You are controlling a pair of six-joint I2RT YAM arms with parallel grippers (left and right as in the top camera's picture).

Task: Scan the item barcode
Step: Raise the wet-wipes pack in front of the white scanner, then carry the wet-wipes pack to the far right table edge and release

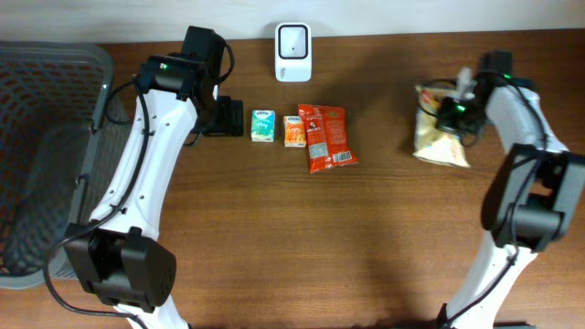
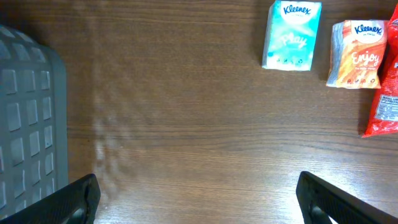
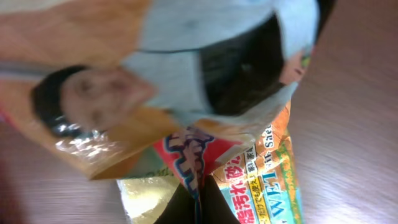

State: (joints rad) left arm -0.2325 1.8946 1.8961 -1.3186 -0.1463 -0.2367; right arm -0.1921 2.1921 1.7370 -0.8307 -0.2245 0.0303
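So early on: right gripper (image 1: 454,111) is clamped on the top of the bag (image 1: 441,143), which lies at the surface's (image 1: 366,238) right side, well apart from the scanner (image 1: 292,41); lifting and scanning not yet done; left gripper (image 1: 225,117) apart, empty.

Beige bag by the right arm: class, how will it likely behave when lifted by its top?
Probably floppy: the bag looks creased and bunched in the right wrist view. Likely light, being a thin flat pouch. Its glossy surface may slip in the right gripper, shut on its top.
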